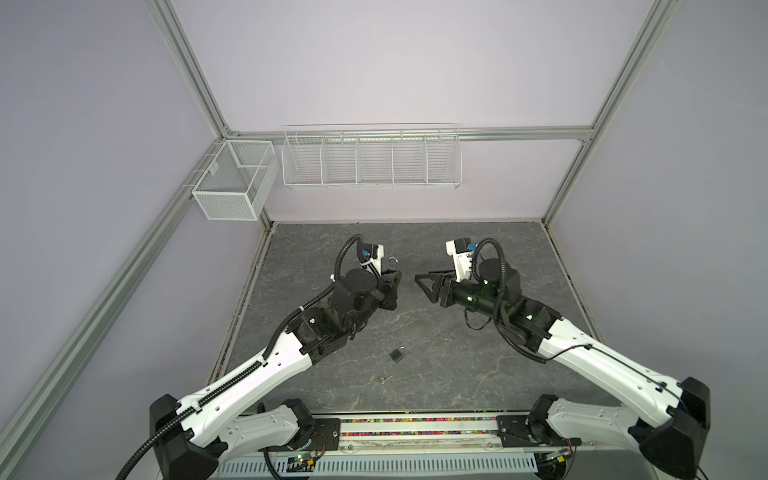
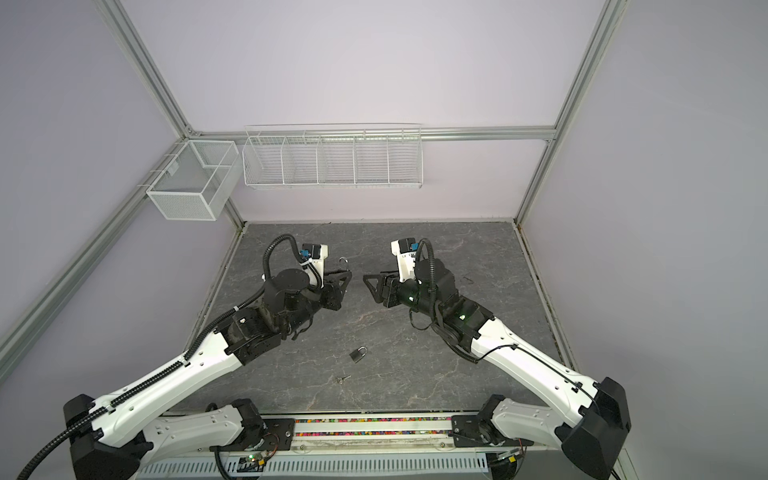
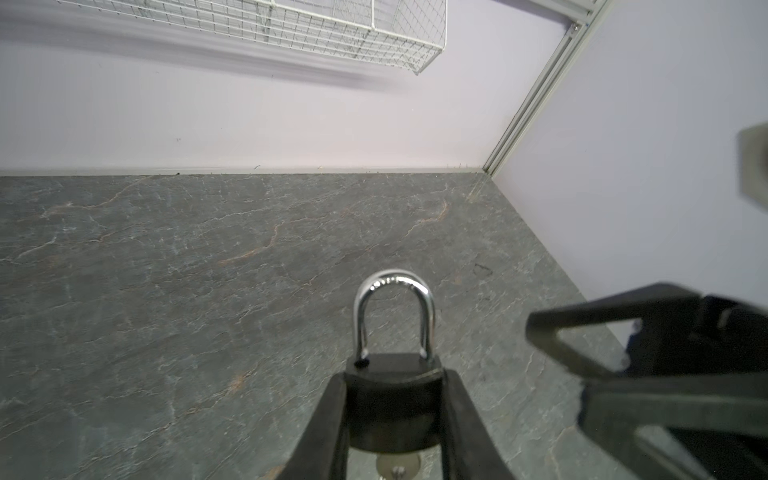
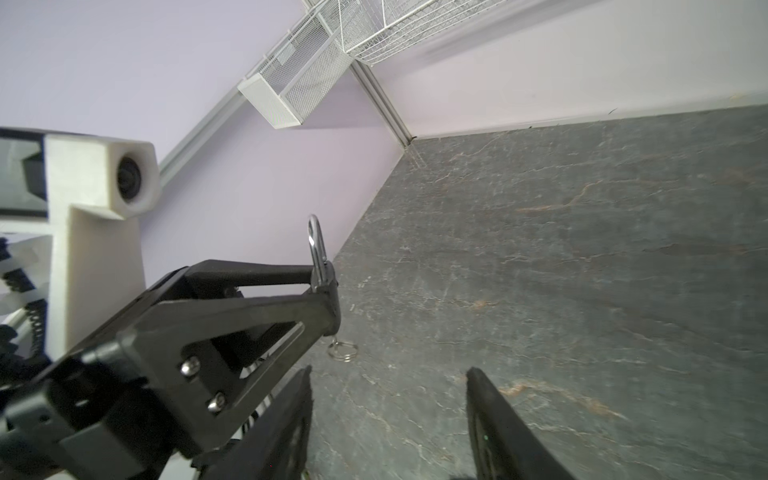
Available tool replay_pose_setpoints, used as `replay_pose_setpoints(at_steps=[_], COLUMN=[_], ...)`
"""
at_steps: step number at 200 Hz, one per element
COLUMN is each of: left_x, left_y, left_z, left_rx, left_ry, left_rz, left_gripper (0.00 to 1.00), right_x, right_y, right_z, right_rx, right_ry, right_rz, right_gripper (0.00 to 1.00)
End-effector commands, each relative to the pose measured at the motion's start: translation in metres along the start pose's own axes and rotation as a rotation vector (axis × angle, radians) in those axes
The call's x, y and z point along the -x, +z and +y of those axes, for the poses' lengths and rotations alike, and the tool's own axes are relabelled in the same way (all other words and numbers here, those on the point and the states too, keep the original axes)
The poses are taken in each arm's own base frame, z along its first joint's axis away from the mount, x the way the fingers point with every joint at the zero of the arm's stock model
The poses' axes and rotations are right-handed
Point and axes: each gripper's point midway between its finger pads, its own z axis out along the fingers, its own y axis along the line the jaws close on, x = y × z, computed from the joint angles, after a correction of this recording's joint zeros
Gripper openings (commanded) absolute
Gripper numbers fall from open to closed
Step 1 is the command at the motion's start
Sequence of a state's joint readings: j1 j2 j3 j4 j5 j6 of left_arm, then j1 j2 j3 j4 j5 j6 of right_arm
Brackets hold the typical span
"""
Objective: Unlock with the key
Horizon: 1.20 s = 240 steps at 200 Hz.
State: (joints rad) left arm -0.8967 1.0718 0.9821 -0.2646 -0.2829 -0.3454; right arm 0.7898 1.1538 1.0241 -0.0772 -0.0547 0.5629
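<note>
Jaws of my right tool stand well apart with nothing between them, tips facing across a short gap toward my left tool just left of centre in both top views. That left tool is clamped on the black body of the padlock, holding it upright above the tabletop: shackle up, keyway side down. The key sits in that underside at the bottom edge of the left wrist view, its long axis in line with the lock body, and its ring hangs free below. So in the top views the key lies left of my open tool and low, under the other tool's tips; my right arm is the free one and the nearer. One shackle leg looks clear of its hole, though I cannot be sure. A second padlock and a loose key lie lower centre, well apart from both tools.
</note>
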Motion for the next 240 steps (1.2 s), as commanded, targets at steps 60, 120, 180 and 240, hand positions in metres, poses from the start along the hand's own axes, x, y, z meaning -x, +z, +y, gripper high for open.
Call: replay_pose_setpoints(at_steps=[60,120,180,240], left_x=[-0.020,-0.022,-0.021,-0.022], left_y=[-0.006,0.003,0.009,0.007], left_z=[-0.017,-0.018,-0.019,-0.019], left_rx=[-0.187,-0.192,-0.186,-0.187], left_ry=[0.280,0.248,0.234,0.231], left_rz=[-0.185,-0.208,-0.193,-0.187], left_gripper=[0.00,0.00,0.00,0.00], right_x=[-0.005,-0.002,0.003,0.004], right_y=[-0.007,0.015,0.033,0.039], right_z=[-0.010,-0.016,-0.014,-0.019], right_rx=[-0.144,-0.212,-0.259,-0.296], right_ry=[-0.237,-0.291,-0.327,-0.342], right_rz=[0.217,0.314,0.351,0.381], right_gripper=[0.82,0.87,0.89,0.89])
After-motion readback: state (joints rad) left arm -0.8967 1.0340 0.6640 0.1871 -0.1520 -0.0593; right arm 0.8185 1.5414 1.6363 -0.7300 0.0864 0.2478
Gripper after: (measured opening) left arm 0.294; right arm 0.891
